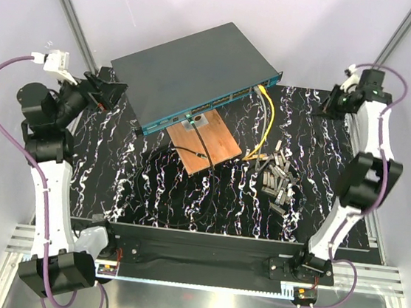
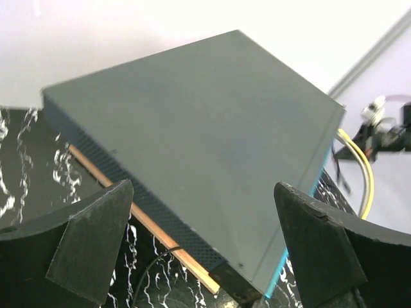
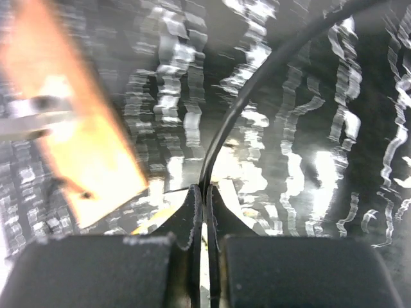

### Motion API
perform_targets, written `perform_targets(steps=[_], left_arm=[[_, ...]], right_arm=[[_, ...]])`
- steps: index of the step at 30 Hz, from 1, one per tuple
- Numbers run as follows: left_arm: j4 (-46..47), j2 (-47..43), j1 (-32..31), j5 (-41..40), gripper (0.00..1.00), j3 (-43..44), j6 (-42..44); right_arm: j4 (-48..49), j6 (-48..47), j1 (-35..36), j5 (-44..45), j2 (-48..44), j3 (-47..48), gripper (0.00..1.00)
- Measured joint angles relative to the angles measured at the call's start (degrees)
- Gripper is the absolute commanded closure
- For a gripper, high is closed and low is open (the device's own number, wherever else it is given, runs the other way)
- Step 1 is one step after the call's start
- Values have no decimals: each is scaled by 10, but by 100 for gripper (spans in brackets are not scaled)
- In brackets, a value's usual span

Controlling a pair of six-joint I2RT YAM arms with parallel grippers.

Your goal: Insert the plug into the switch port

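- Nearest, the right hand is clenched, fingertips meeting. Its wrist view is smeared, and a thin black cable runs up from where they meet; whether it is held or merely behind, I cannot tell.
- On the black, white-veined bench, a heap of small grey connectors lies to the right. Left of it lies a flat rectangular wooden board, its far end under the switch's front edge.
- The plug is too small to pick out.
- The large flat network switch, with a dark grey top and a teal-blue ported front edge, sits far-centre, turned at an angle. A yellow cable trails from its right-hand ports.
- The left hand is released, fingers wide apart, just beside the switch's left corner.
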Motion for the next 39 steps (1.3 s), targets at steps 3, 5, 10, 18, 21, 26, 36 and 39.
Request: perform_targets(steps=[3, 5, 10, 18, 21, 26, 36, 39], left_arm=[[8, 0, -2, 28, 2, 17, 14], [14, 0, -7, 47, 2, 28, 24], [41, 23, -58, 105, 3, 91, 51], [57, 93, -315, 113, 4, 186, 112], [64, 136, -420, 99, 4, 212, 127], [124, 220, -548, 73, 5, 235, 123], [249, 341, -710, 6, 6, 268, 92], [268, 355, -715, -20, 8, 278, 89]], right_arm=[[16, 6, -6, -56, -71, -16, 100], [32, 15, -15, -96, -118, -30, 100], [70, 57, -48, -185, -212, -58, 100], [208, 208, -68, -294, -349, -88, 100], [277, 283, -70, -320, -397, -101, 100], [418, 433, -70, -349, -465, -153, 100], [663, 708, -70, -369, -494, -228, 100], [719, 771, -70, -371, -497, -242, 100]])
